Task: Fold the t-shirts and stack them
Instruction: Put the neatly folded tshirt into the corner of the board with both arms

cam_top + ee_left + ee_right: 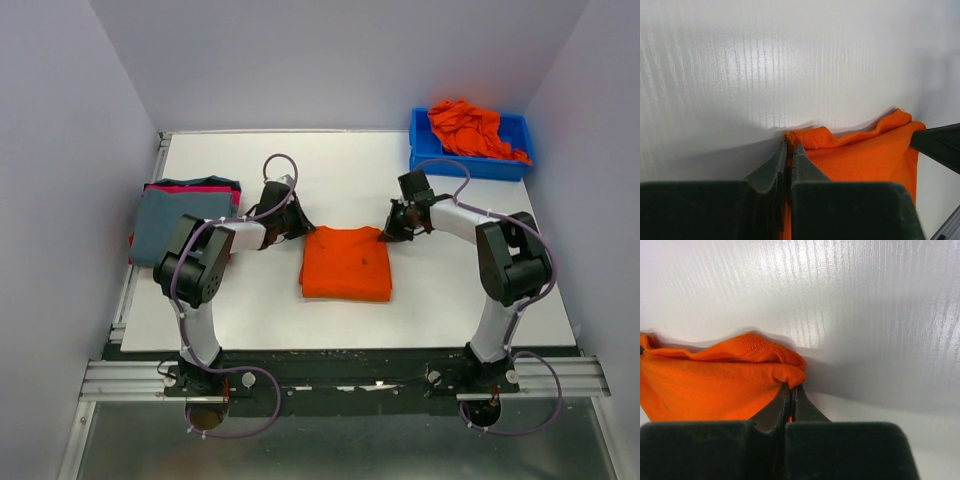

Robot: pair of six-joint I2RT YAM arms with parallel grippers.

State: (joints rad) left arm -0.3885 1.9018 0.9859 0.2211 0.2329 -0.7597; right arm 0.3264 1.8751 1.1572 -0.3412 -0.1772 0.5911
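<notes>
Up close, left gripper and right gripper are each pinched closed on a far corner of the folded orange t-shirt, which sits mid-tabletop toward the near edge. Both bites look tiny, right at the hem, so I reckon a corner slips out, or only the top layer lifts and the fold falls apart. No logos or writing I can read anywhere.
</notes>
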